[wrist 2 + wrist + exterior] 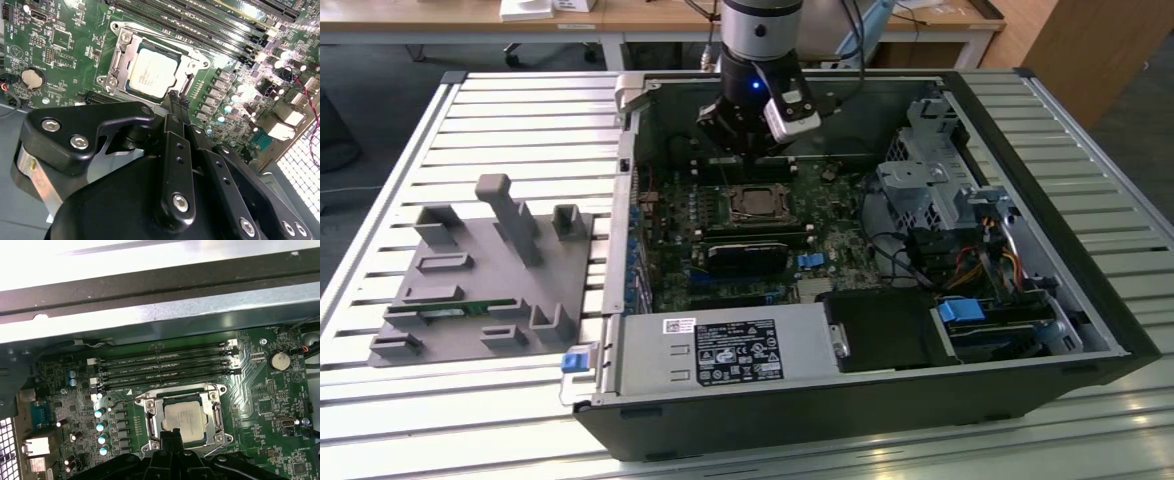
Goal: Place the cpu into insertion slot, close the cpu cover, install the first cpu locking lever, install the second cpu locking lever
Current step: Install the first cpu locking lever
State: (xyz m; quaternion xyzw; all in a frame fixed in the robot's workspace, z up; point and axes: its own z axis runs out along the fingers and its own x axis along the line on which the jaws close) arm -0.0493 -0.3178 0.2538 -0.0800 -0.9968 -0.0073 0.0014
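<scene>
The cpu (152,72) lies flat in the insertion slot (754,203), its dull silvery face up, and it also appears in the first wrist view (184,417). The cpu cover (116,56), a thin metal frame, lies down around the chip's edges (151,421). A thin wire lever (122,402) runs by one corner of the socket. My gripper (174,100) hovers just off the socket's edge with its black fingers together and nothing between them. In the exterior view the gripper (747,158) hangs inside the open case, just beyond the socket.
Long memory slots (165,367) run beside the socket. A black card (747,255) lies in front of the socket, with a power supply (720,350) nearer the front. Drive cages and cables (941,200) fill the exterior view's right. A grey fixture (480,270) stands outside the case.
</scene>
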